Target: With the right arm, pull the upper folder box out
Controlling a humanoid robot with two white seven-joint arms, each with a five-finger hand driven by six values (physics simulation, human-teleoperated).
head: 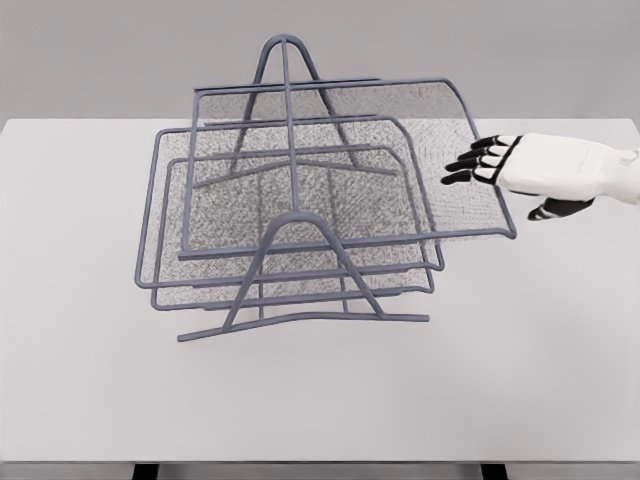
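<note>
Now the grey wire-mesh rack with three stacked trays point(300, 250) stands on the wide white table point(90, 390), a little to the left of the middle. Its two triangular wire supports rise at the front and at the back, and a thin rod joins their tops. The upper folder box point(400, 130), a flat mesh tray with a blue-grey wire rim, sits on top and reaches further to the right than the two trays under it. The right hand point(525, 172), white with black fingers, comes in from the right edge and reaches over the right rim of this upper tray. Its fingers are close together; the thumb points down and away. Behind the table the wall is plain grey. Two dark table legs show at the bottom edge.
</note>
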